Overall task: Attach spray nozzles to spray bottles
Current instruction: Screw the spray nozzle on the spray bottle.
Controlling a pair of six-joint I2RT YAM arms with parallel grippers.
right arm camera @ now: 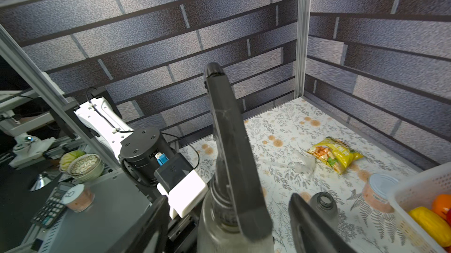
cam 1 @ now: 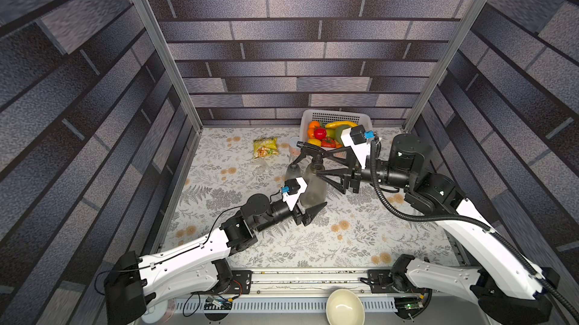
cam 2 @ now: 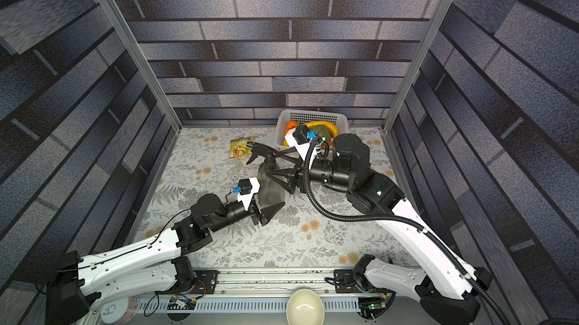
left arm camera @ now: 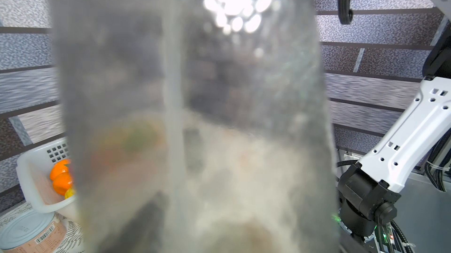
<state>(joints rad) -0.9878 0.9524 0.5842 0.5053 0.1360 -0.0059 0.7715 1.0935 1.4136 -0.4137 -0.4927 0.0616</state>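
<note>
Right wrist view: the right gripper (right arm camera: pixel 228 196) has its jaws spread, one finger on each side of the black spray nozzle (right arm camera: pixel 227 129), with a gap showing on both sides. The nozzle sits on the neck of the spray bottle (right arm camera: pixel 219 234).

In both top views the bottle stands near the middle of the table (cam 1: pixel 360 238), its spout pointing toward the snack bag (cam 1: pixel 265 148). The left gripper (cam 1: pixel 314 198) clasps the bottle low on its body. One finger lies along the near wall and the other is hidden behind it. The left wrist view is almost filled by the bottle's blurred grey wall.

A second bottle (cam 1: pixel 293 169) with an open neck stands just behind the held one. A clear nozzle (right arm camera: pixel 300 164) lies flat between it and the snack bag. The tin can (right arm camera: pixel 378 190) stands just beside the basket (cam 1: pixel 335 115), which sits against the back wall right of centre, close to the right arm's wrist.

Bare floral cloth runs from the bottles to the left wall and across the front right quarter. A bowl (cam 1: pixel 344 307) rests beyond the front rail.
</note>
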